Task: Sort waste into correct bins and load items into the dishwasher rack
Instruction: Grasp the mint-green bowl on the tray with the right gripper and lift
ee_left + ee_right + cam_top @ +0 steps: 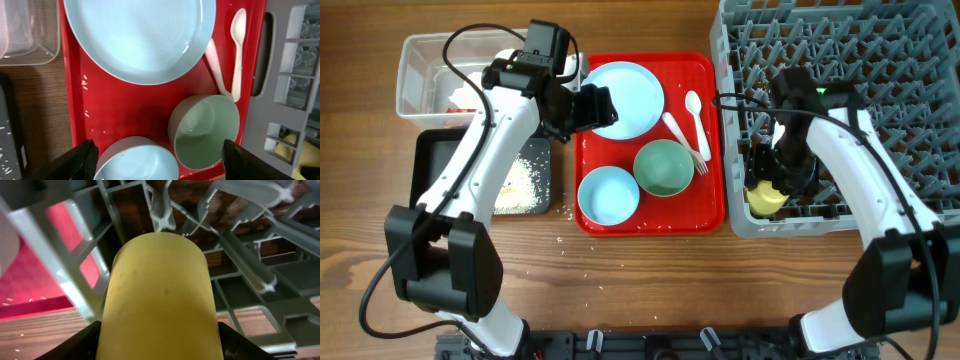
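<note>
My left gripper (600,106) (159,156) is open and empty, hovering over the red tray beside the pale blue plate (625,95) (140,35). The mint-green bowl (663,167) (205,132), blue bowl (608,195) (135,165), white spoon (694,110) (238,45) and fork (685,138) (216,65) lie on that tray. My right gripper (767,182) (159,340) is opening around the yellow cup (766,198) (160,295), low inside the front left corner of the grey dishwasher rack (840,40) (240,255).
The flat red tray (705,140) (125,105) sits between the bins and the rack. The clear tub (420,70) at far left holds red scraps (460,98). The black tray (430,160) in front of it holds beige crumbs (520,185). Crumbs dot the wood by the red tray.
</note>
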Tool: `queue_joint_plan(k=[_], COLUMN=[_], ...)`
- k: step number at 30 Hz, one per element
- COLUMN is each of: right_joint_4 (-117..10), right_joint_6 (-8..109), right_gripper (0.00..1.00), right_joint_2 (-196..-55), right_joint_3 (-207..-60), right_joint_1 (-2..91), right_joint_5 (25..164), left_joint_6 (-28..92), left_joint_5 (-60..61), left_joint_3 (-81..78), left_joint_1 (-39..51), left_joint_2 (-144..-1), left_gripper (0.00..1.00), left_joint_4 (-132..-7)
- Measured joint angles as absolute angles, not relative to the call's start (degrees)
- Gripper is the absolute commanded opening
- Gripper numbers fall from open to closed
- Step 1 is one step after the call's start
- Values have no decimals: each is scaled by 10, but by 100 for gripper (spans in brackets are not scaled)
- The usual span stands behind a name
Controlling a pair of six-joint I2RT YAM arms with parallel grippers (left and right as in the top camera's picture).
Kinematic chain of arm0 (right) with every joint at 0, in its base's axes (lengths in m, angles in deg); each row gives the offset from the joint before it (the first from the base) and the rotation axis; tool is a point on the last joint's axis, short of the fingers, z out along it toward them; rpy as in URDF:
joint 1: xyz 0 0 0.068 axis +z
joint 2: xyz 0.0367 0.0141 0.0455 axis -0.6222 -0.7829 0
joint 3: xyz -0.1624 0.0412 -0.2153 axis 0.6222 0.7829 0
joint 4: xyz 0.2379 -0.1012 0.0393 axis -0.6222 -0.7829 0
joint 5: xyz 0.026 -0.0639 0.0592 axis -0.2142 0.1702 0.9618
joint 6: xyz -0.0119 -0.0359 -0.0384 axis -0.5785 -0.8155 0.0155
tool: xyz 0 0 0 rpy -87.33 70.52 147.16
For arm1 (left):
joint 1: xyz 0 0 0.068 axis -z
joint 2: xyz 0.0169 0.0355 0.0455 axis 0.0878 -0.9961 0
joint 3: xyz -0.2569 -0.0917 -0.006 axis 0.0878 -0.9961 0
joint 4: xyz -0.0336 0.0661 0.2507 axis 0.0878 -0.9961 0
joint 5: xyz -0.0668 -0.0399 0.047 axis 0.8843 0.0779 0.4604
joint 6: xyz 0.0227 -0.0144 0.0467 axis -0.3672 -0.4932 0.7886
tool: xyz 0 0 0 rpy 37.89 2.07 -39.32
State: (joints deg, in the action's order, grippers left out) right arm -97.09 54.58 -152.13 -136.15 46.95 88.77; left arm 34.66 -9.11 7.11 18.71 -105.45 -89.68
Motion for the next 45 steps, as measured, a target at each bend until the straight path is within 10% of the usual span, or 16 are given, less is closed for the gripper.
queue_joint_plan(k=[14,28,31,45], right_joint_4=[-907,-786,-771,-896], right_joint_6=[533,576,571,573], right_gripper=[66,27,4,4], right_joint_2=[-1525,-1723,-1723,-1591], right_joint_3=[-1542,-1474,-1473,-1587], right_joint_1=[559,617,617,577], right_joint_5=[945,957,957,868], left_joint_6=[309,288,288,286], left_joint_5=[-99,-79,-79,-80], left_joint_3=[71,71,71,71], left_joint_1=[155,87,87,87], left_joint_2=[-1055,-1055,-1055,-1055], left_gripper=[86,92,94,100], left_joint_4=[-900,-913,-912,-913])
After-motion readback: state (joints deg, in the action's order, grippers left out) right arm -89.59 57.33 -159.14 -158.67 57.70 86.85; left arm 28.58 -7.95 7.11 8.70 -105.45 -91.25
